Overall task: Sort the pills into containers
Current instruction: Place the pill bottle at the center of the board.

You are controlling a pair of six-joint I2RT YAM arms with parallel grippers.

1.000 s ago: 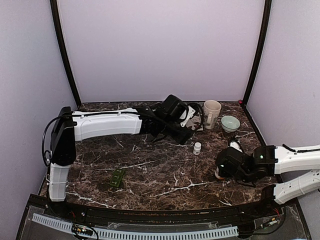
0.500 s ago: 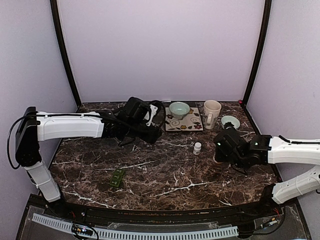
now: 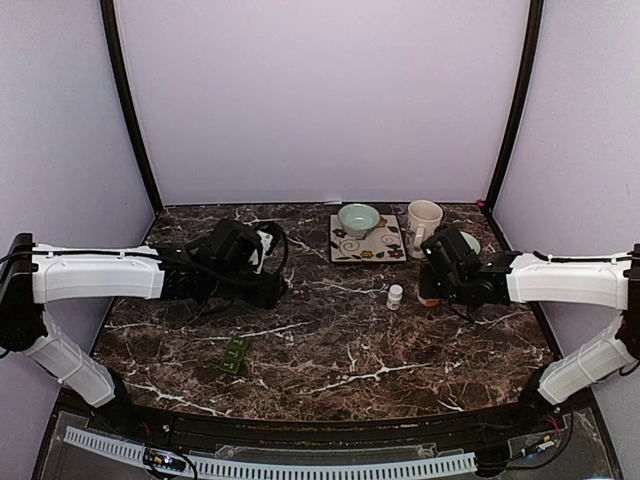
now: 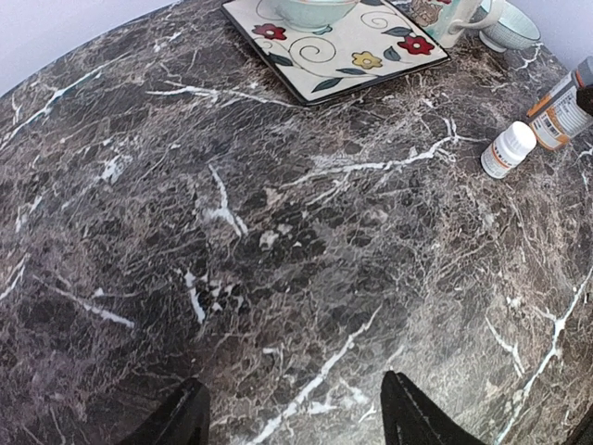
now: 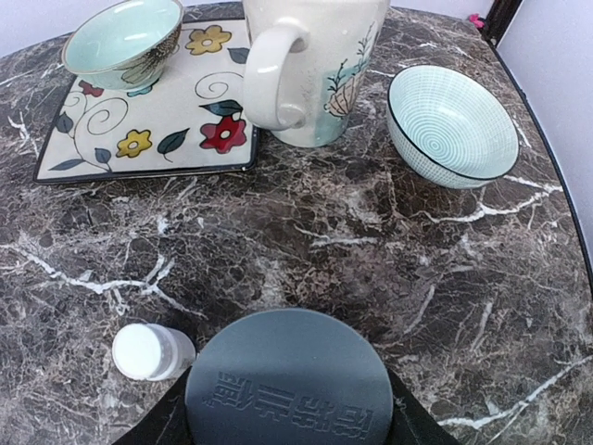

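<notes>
The containers, a small dark-green pill organiser (image 3: 236, 356), lie on the marble near the front, left of centre. My left gripper (image 3: 272, 292) hangs open and empty over bare marble behind the organiser; its two fingertips (image 4: 190, 399) stand wide apart in the left wrist view. My right gripper (image 5: 287, 419) is shut on an orange bottle with a dark-grey cap (image 5: 289, 380), held upright just right of a small white bottle (image 3: 395, 296). That held bottle (image 4: 559, 113) also shows in the left wrist view. No loose pills are in view.
A floral square tray (image 3: 370, 248) at the back carries a pale green bowl (image 3: 358, 217). A cream mug (image 5: 315, 65) stands right of the tray, and a ribbed pale green bowl (image 5: 452, 125) sits beyond it near the right wall.
My left arm has swung leftward away from the tray, uncovering the tray and bowl. My right gripper has carried the grey-capped bottle from the front right toward the back, beside the white bottle.
</notes>
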